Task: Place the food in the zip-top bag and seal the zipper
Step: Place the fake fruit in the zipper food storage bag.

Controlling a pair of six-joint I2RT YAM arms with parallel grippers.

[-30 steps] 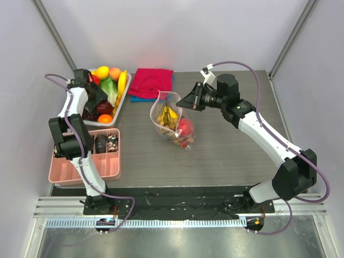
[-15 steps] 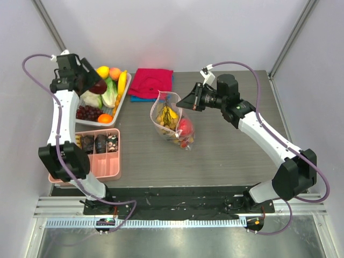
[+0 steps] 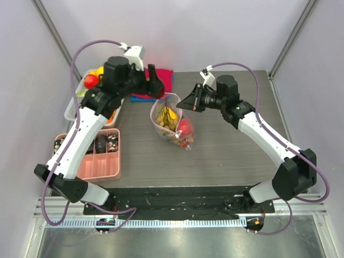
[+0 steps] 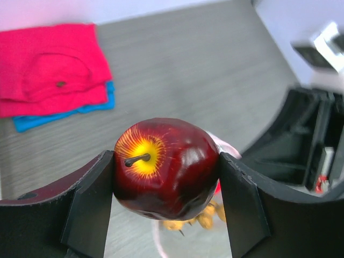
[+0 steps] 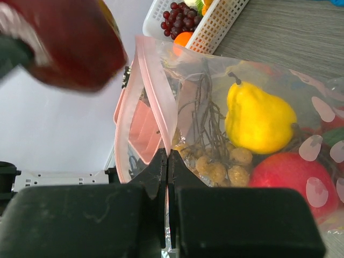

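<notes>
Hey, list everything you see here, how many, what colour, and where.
clear pink-dotted zip-top bag: one, clear, centre, mouth open.
glossy toy apple: one, dark red, held at bag's mouth.
toy pear: one, yellow, inside bag.
round toy fruit: one, red, inside bag.
lattice basket: one, white, far left.
toy grapes: one bunch, purple, in basket.
compartment tray: one, pink, near left.
folded cloths: two, red on blue, far edge.
left gripper: one, black, shut on apple.
right gripper: one, black, pinching bag's pink rim.

- Top view looks down from above and behind both arms, over the whole tabletop (image 3: 231, 150).
- Both wrist views sit close, sharing the zip-top bag (image 5: 258, 107) mouth.
</notes>
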